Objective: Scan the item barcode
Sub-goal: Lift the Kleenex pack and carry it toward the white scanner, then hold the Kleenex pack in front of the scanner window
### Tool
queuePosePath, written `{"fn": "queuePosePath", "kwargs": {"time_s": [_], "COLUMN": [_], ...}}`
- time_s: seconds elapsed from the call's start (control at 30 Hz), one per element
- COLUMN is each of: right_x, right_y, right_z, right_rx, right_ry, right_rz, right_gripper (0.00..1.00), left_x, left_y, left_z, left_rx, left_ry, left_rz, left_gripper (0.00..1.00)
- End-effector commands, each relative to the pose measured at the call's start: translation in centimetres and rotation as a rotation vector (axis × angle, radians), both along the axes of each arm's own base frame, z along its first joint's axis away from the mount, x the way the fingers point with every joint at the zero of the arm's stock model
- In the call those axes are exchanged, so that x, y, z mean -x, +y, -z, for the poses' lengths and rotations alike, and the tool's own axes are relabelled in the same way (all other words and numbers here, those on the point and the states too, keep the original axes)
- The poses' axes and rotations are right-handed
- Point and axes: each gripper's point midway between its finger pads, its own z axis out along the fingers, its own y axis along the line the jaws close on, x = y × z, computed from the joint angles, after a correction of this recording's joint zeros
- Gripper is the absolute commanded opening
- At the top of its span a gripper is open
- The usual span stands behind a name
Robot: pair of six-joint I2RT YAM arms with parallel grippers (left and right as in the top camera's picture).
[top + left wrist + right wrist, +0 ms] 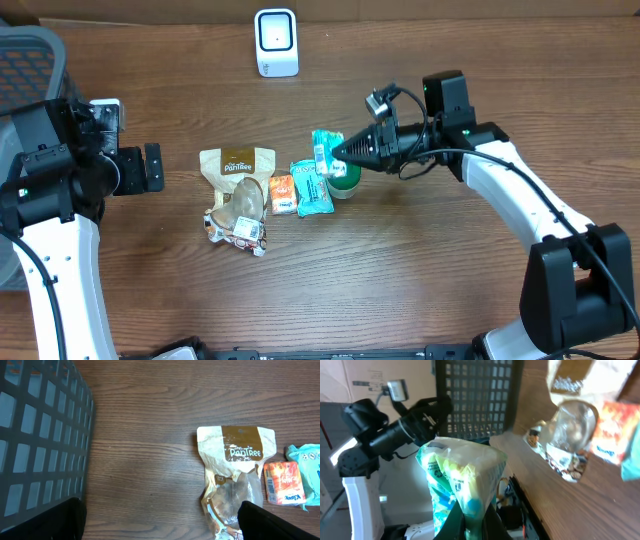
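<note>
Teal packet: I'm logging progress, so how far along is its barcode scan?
Done: the right gripper has its fingers shut on the teal packet. In hand: it is held beside the other snacks, well short of the white scanner. Left: carrying it there and showing its barcode. The PanTree bag and orange packet lie on the table; the left gripper is open and empty.

Lighting: soft, even light is falling across the surface (330, 290); shadows are showing faint; right wrist view is blurring.
</note>
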Motion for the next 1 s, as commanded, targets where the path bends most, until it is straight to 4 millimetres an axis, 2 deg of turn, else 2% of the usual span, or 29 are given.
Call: {"fn": "queuePosePath", "kwargs": {"time_s": [0.0,0.17,0.23,0.37,0.43,0.57,0.7,0.83,0.97], "right_x": [-0.9,-1.6,-2.3,-4.0,-4.4,-4.8,-5.9,-7.3,-9.8], "right_y": [0.4,0.5,0.3,-0.9,-1.6,-2.7,-4.9,-5.8,-6.1], "right_z": [-4.4,-5.8,-4.9,-1.2,0.0,0.1,-1.7,-4.9,-7.5], "right_rx": [-0.042,-0.038,0.013,0.212,0.282,0.399,0.617,0.751,0.873], "right_ry": [-0.123,-0.145,-0.125,-0.110,-0.112,-0.142,-0.214,-0.311,-0.443], "right_rz": [-0.014,0.001,0.051,0.187,0.219,0.249,0.312,0.366,0.429], "right_gripper": [0.04,0.04,0.04,0.04,0.04,0.04,0.04,0.04,0.04], "left_x": [-0.1,-0.1,-0.1,-0.1,-0.1,-0.1,-0.1,-0.1,-0.1], "left_y": [0.1,0.1,0.1,0.1,0.1,0.1,0.1,0.1,0.1], "left_z": [-0.4,-0.4,-0.4,-0.4,-0.4,-0.4,-0.4,-0.4,-0.4], "left_rx": [0.002,0.002,0.002,0.002,0.002,0.002,0.002,0.002,0.002], "left_ry": [-0.011,-0.011,-0.011,-0.011,-0.011,-0.011,-0.011,-0.011,-0.011], "left_rz": [-0.014,-0.014,-0.014,-0.014,-0.014,-0.014,-0.014,-0.014,-0.014], "left_gripper": [1.00,1.00,0.99,1.00,1.00,0.99,1.00,1.00,1.00]}}
